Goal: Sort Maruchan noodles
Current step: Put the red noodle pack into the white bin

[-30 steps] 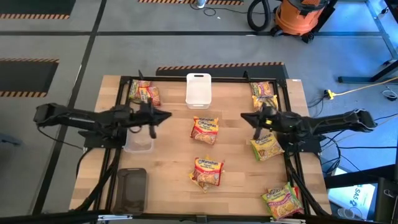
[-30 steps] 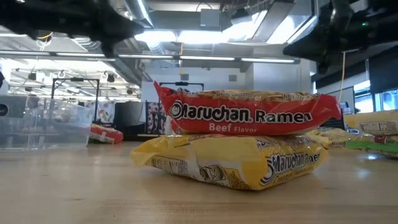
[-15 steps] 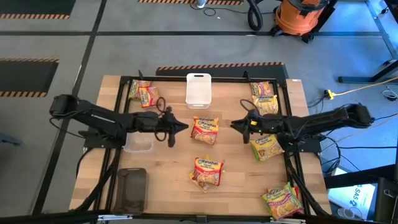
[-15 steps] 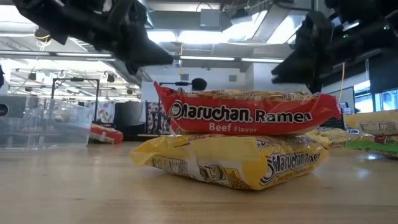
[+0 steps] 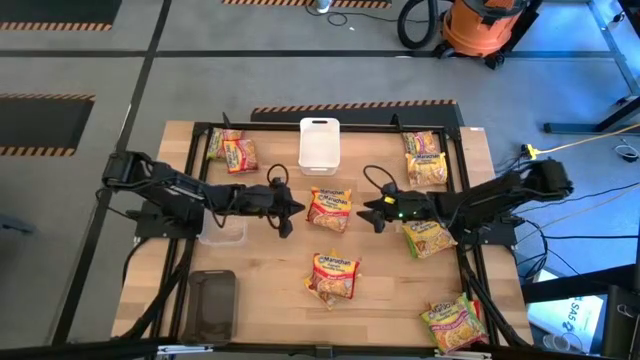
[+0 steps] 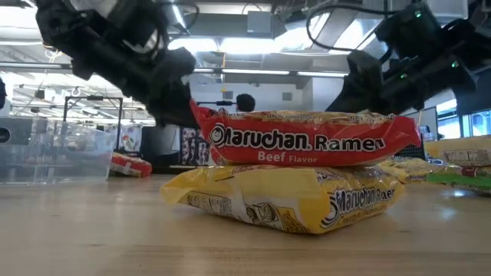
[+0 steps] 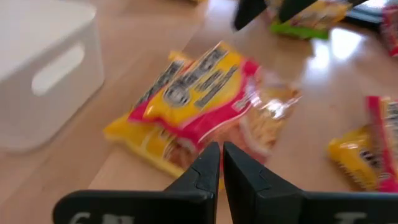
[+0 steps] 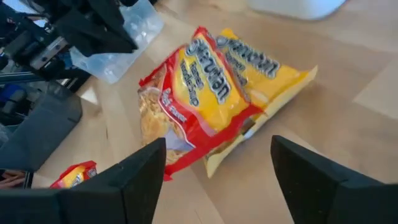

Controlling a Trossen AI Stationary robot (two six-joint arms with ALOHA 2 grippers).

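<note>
**Both grippers close in on the centre noodle stack**

From above: the centre stack of Maruchan noodles (image 5: 329, 208) sits just in front of the white bin (image 5: 319, 144), and everything converges on it. The left gripper (image 5: 291, 209) comes in from the stack's left, tip just beside the packets, fingers pressed together. The right gripper (image 5: 372, 213) faces it from the stack's right, near but apart — fingers spread. A second stack (image 5: 333, 276) lies nearer the table's front edge than the centre stack. More packets sit left of the white bin (image 5: 232, 150) and right of it (image 5: 425, 156), with others by the right arm (image 5: 428, 237) and at the front right corner (image 5: 455, 321). A clear bin (image 5: 222, 229) lies under the left arm, a dark tray (image 5: 211, 303) in front of it.

At table height: a red beef-flavour packet (image 6: 303, 138) lies flat on a yellow packet (image 6: 288, 197), filling the middle. The dark arms hang behind it on either side.

Left wrist: the two dark fingers (image 7: 208, 168) are shut tight, pointing straight at the centre stack (image 7: 199, 106), with the white bin (image 7: 43, 65) beside it.

Right wrist: the fingers (image 8: 140, 171) stand wide apart, holding nothing, the centre stack (image 8: 217, 93) framed between them on the wood.
</note>
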